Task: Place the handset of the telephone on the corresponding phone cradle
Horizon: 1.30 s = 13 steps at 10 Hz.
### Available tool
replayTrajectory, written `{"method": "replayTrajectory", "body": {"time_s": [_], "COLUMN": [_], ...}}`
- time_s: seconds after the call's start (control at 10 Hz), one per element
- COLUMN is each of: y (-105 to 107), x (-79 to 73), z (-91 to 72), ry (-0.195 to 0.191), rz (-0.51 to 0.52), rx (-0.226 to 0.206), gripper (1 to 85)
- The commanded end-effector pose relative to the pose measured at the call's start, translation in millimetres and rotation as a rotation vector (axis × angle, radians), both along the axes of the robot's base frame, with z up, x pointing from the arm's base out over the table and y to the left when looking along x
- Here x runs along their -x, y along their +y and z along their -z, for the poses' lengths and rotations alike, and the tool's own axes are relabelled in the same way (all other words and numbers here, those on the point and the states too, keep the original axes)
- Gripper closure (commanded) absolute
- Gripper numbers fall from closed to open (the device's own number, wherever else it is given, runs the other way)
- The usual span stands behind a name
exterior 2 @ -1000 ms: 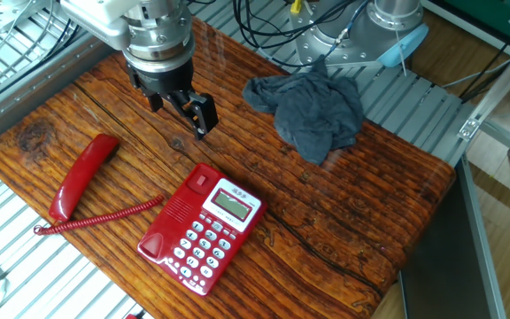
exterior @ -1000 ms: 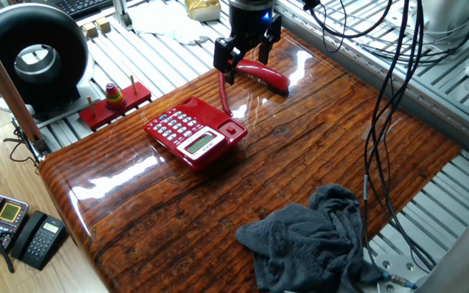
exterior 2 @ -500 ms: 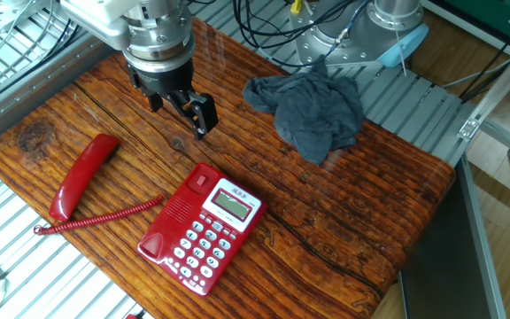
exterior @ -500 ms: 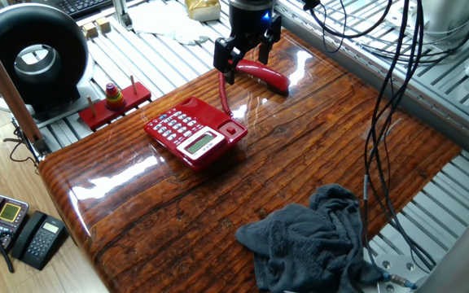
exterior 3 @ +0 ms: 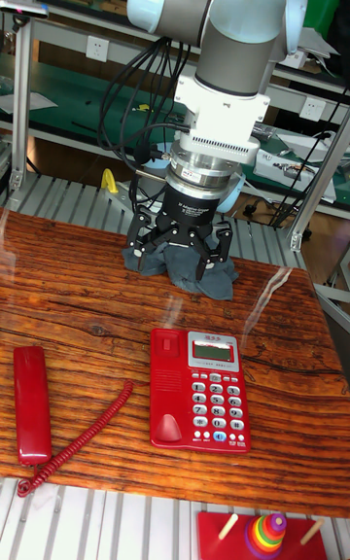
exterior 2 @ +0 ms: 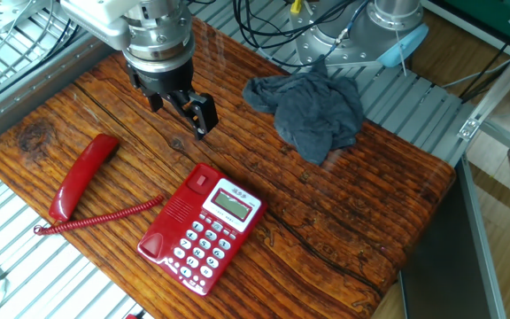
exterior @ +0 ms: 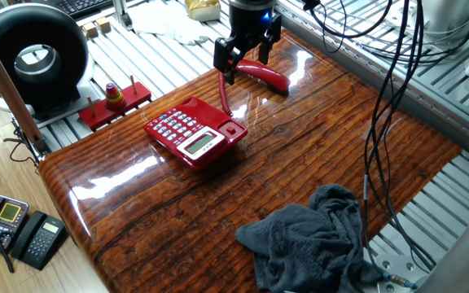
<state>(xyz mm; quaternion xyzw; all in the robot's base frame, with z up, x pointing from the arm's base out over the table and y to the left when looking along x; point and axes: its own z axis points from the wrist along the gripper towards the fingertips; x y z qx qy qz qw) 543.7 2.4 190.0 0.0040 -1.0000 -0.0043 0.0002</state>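
Observation:
The red handset lies flat on the wooden table, apart from the red telephone. A red coiled cord joins the two. The phone cradle, the long strip beside the keypad, holds nothing. My gripper hangs above the table, open, with nothing between its fingers. It is behind the telephone and off to one side of the handset, touching neither.
A crumpled grey cloth lies on the table's other end. A red ring-stacking toy sits just off the table edge near the telephone. Two dark phones lie on the floor. Black cables hang over one side.

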Motion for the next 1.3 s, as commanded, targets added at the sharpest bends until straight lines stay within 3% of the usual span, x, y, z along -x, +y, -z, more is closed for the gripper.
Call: {"method": "replayTrajectory", "body": {"time_s": [0.0, 0.4, 0.6, 0.7, 0.9, 1.1, 1.2], "y": [-16, -13, -11, -7, 11, 14, 13], "x": [35.9, 35.1, 30.8, 27.6, 25.7, 28.6, 23.9], "z": [-2.7, -0.1, 1.6, 2.2, 1.9, -1.1, -3.0], "ry": [0.142, 0.136, 0.114, 0.101, 0.093, 0.099, 0.076], "rz": [-0.155, -0.142, -0.124, -0.090, 0.040, 0.078, 0.100], "rx": [0.061, 0.045, 0.033, 0.021, -0.042, -0.054, -0.054], "gripper": [84.7, 84.7, 84.7, 84.7, 84.7, 84.7, 84.7]}}
